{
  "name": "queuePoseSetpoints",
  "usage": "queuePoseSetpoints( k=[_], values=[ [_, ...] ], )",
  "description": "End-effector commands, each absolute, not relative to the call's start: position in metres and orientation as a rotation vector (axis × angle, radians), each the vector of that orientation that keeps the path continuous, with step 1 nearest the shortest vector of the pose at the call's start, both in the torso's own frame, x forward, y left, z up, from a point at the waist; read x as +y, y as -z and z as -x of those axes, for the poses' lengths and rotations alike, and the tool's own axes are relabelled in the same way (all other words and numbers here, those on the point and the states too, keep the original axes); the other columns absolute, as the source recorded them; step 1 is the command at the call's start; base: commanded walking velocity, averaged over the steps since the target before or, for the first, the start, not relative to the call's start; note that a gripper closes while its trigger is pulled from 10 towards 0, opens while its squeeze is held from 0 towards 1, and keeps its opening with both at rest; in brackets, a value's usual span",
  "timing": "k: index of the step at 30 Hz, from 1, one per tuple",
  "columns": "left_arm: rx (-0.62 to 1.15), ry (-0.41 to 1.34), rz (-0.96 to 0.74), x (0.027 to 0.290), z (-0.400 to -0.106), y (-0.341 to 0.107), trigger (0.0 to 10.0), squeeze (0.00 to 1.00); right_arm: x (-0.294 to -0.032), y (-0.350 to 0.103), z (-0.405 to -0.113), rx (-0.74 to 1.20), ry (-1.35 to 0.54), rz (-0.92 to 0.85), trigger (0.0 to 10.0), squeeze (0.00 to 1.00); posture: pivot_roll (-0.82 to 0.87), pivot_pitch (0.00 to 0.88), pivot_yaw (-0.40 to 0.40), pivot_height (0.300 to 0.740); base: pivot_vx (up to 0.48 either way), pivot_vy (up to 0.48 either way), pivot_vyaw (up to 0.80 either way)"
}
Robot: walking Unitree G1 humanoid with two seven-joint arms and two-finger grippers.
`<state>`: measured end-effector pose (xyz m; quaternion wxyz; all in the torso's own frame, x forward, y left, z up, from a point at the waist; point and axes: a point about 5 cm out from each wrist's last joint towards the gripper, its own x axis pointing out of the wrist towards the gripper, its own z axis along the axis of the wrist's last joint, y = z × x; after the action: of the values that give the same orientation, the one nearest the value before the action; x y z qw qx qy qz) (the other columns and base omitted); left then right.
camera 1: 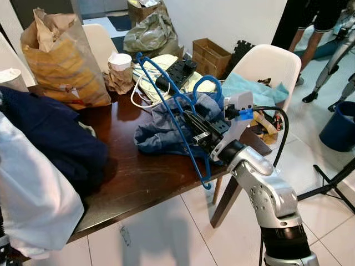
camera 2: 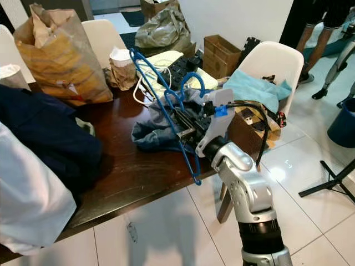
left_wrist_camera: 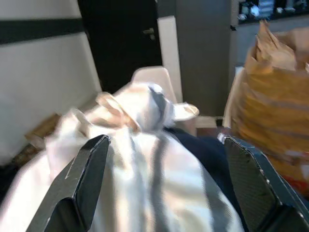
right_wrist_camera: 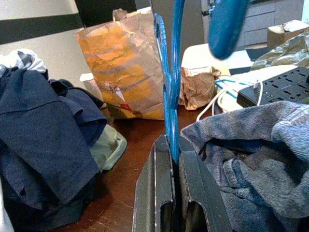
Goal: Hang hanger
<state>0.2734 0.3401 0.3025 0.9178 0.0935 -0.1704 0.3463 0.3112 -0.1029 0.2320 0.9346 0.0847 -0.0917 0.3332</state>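
Note:
A blue plastic hanger [camera 1: 178,113] stands tilted above the dark wooden table [camera 1: 138,177], its hook [camera 1: 208,86] near my wrist. My right gripper [camera 1: 195,128] is shut on the hanger's bar; in the right wrist view the blue hanger [right_wrist_camera: 171,92] runs up from between the closed fingers [right_wrist_camera: 157,193]. Under it lies a crumpled blue denim garment [camera 1: 166,130]. My left gripper [left_wrist_camera: 169,193] is open over a white striped cloth [left_wrist_camera: 145,159], with nothing between its fingers [left_wrist_camera: 79,188].
A navy garment [camera 1: 50,138] and white cloth [camera 1: 28,205] pile up on the table's left. A brown paper bag [camera 1: 64,58], paper cup [camera 1: 120,69], power strip [camera 1: 177,72] and cables sit behind. White chairs [camera 1: 266,64], a cardboard box [camera 1: 209,55] and a person's legs [camera 1: 316,27] are at the right.

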Motion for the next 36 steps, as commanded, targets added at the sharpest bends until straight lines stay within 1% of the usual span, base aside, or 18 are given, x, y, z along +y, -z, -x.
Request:
queuePoseSetpoints(
  k=[1,2,4,6,7,10,11,15,17,22,25,29,31,34,36],
  values=[
    [-0.41,-0.728,-0.26,0.34,-0.265,-0.324,10.0,0.0,-0.103,-0.231,-0.309,-0.186,-0.687,-0.174,10.0,0.0,-0.04,0.155,-0.003,0.74,0.0,0.0,0.0],
    [-0.448,-0.717,-0.293,0.336,-0.261,-0.338,10.0,0.0,-0.101,-0.231,-0.309,-0.183,-0.695,-0.175,10.0,0.0,-0.04,0.154,-0.004,0.74,0.0,0.0,0.0],
    [-0.448,-0.717,-0.293,0.336,-0.261,-0.338,10.0,0.0,-0.101,-0.231,-0.309,-0.183,-0.695,-0.175,10.0,0.0,-0.04,0.154,-0.004,0.74,0.0,0.0,0.0],
    [-0.486,-0.725,-0.345,0.334,-0.254,-0.354,10.0,0.0,-0.099,-0.23,-0.309,-0.179,-0.704,-0.176,10.0,0.0,-0.04,0.154,0.0,0.74,0.0,0.0,0.0],
    [-0.47,-0.756,-0.374,0.337,-0.249,-0.353,10.0,0.0,-0.098,-0.23,-0.309,-0.177,-0.704,-0.176,10.0,0.0,-0.04,0.153,0.001,0.74,0.0,0.0,0.0],
    [-0.457,-0.778,-0.394,0.34,-0.247,-0.352,10.0,0.0,-0.098,-0.23,-0.309,-0.177,-0.703,-0.175,10.0,0.0,-0.04,0.153,0.001,0.74,0.0,0.0,0.0],
    [-0.374,-0.845,-0.386,0.35,-0.242,-0.334,10.0,0.0,-0.099,-0.229,-0.309,-0.174,-0.7,-0.173,10.0,0.0,-0.04,0.154,0.0,0.74,0.0,0.0,0.0],
    [-0.315,-0.878,-0.361,0.357,-0.238,-0.321,10.0,0.0,-0.1,-0.228,-0.309,-0.173,-0.698,-0.172,10.0,0.0,-0.04,0.154,0.0,0.74,0.0,0.0,0.0],
    [-0.284,-0.878,-0.321,0.361,-0.239,-0.311,10.0,0.0,-0.1,-0.229,-0.31,-0.174,-0.7,-0.172,10.0,0.0,-0.03,0.152,-0.014,0.74,0.0,0.0,0.0],
    [-0.24,-0.878,-0.315,0.367,-0.242,-0.299,10.0,0.0,-0.099,-0.23,-0.311,-0.175,-0.705,-0.172,10.0,0.0,-0.03,0.148,-0.014,0.74,0.0,0.0,0.0],
    [-0.217,-0.852,-0.294,0.369,-0.248,-0.292,10.0,0.0,-0.098,-0.23,-0.312,-0.178,-0.709,-0.174,10.0,0.0,-0.04,0.144,-0.011,0.74,0.0,0.0,0.0],
    [-0.194,-0.791,-0.269,0.363,-0.257,-0.286,10.0,0.0,-0.099,-0.231,-0.312,-0.18,-0.703,-0.172,10.0,0.0,-0.04,0.143,-0.008,0.74,0.0,0.0,0.0],
    [-0.194,-0.791,-0.269,0.363,-0.257,-0.286,10.0,0.0,-0.099,-0.231,-0.312,-0.18,-0.703,-0.172,10.0,0.0,-0.04,0.143,-0.008,0.74,0.0,0.0,0.0],
    [-0.192,-0.669,-0.279,0.348,-0.269,-0.283,10.0,0.0,-0.099,-0.231,-0.31,-0.19,-0.712,-0.158,10.0,0.0,-0.04,0.143,-0.007,0.74,0.0,0.0,0.0],
    [-0.187,-0.648,-0.333,0.344,-0.271,-0.283,10.0,0.0,-0.097,-0.233,-0.307,-0.204,-0.742,-0.174,10.0,0.0,-0.04,0.142,-0.009,0.74,0.0,0.0,0.8]
  ],
)
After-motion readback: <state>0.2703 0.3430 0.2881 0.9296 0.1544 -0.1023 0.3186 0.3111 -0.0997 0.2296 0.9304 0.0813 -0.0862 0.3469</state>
